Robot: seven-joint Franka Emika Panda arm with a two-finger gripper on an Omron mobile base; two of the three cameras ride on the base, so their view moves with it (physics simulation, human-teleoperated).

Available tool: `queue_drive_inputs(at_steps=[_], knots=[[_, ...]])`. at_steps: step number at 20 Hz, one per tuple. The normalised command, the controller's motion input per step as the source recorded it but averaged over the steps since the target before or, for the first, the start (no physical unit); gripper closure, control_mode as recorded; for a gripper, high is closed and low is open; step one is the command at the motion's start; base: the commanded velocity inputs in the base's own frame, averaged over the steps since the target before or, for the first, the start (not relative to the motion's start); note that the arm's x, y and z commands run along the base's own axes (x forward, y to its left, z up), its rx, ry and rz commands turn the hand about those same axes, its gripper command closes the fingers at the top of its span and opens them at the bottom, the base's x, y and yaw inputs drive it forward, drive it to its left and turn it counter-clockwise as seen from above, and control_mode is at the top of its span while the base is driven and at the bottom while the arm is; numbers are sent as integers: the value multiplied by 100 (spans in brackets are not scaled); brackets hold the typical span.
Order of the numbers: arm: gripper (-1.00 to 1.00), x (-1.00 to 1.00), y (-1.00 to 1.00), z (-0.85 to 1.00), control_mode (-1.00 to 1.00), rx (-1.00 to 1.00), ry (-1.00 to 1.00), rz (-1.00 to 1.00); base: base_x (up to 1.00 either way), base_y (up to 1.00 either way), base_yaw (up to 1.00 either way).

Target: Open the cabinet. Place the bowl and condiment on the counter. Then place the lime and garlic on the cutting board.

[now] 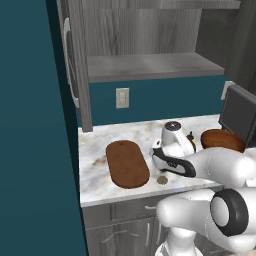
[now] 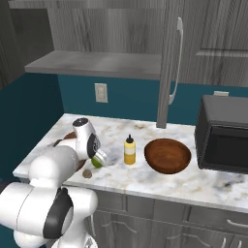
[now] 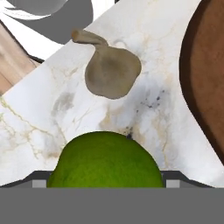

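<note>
The lime (image 3: 105, 159) fills the gap between my two fingertips, and both sides of it meet them. My gripper (image 2: 99, 159) is shut on the lime (image 2: 98, 162), low over the counter (image 2: 145, 181) just beside the cutting board (image 1: 127, 162). The tan garlic (image 3: 111, 72) lies on the marble a little beyond the lime, near the counter's front edge (image 1: 161, 179). The wooden bowl (image 2: 167, 155) and the yellow condiment (image 2: 129, 150) stand on the counter to the right. The cabinet (image 1: 145, 35) is open and its grey shelf (image 1: 150, 65) is bare.
A dark microwave (image 2: 224, 140) stands at the counter's right end, next to the bowl. The open cabinet door (image 2: 169, 63) hangs edge-on above the counter's back. A wall socket (image 1: 122, 97) sits under the shelf. Drawer-fronted cabinets (image 2: 193, 218) run below the counter.
</note>
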Motion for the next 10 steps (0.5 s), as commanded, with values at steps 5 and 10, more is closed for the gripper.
queue_drive_inputs(at_steps=[5, 10], knots=[[100, 0, 38, 29, -100, 0, 0, 2, 0, 0, 0], [100, 1, 42, 23, -100, 0, 0, 6, 0, 0, 0]])
